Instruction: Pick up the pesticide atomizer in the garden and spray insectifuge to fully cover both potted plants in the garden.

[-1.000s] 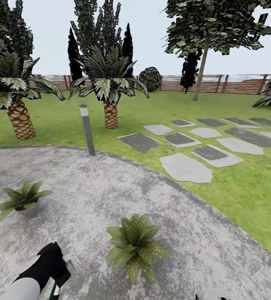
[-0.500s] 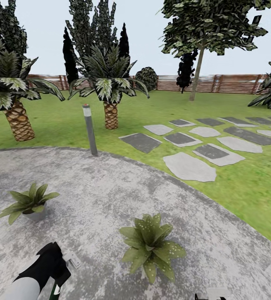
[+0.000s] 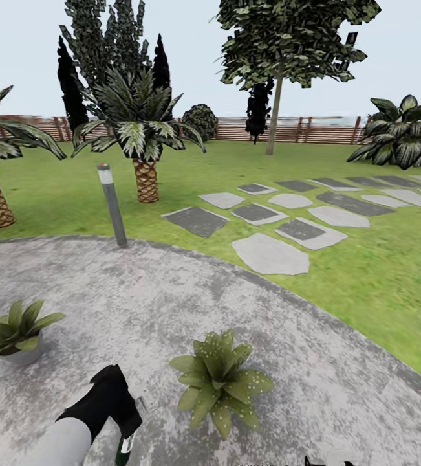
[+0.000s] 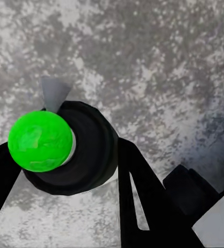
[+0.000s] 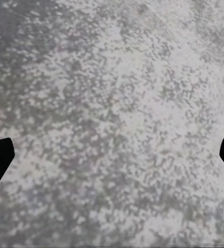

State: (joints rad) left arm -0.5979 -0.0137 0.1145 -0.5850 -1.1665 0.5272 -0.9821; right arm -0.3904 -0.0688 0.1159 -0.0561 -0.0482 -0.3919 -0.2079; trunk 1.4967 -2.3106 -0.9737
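Between the left gripper's [image 4: 65, 170] black fingers [image 4: 143, 201] a dark bottle [image 4: 70, 150] is clamped; just beyond, a speckled potted plant [image 3: 220, 382] is seen; the right gripper [image 5: 112, 155] is spread open.

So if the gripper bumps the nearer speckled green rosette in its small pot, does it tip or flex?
The speckled green rosette plant would probably flex first: broad leaves spread well past its base. Tipping seems unlikely, since it sits low on flat mottled grey paving. Its pot is hidden, so weight is uncertain.

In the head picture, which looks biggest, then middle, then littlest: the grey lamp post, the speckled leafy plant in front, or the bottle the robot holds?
1. Speckled potted plant, though it is nearer the camera than the post.
2. Lamp post.
3. Atomizer, partly hidden by the left pincer.
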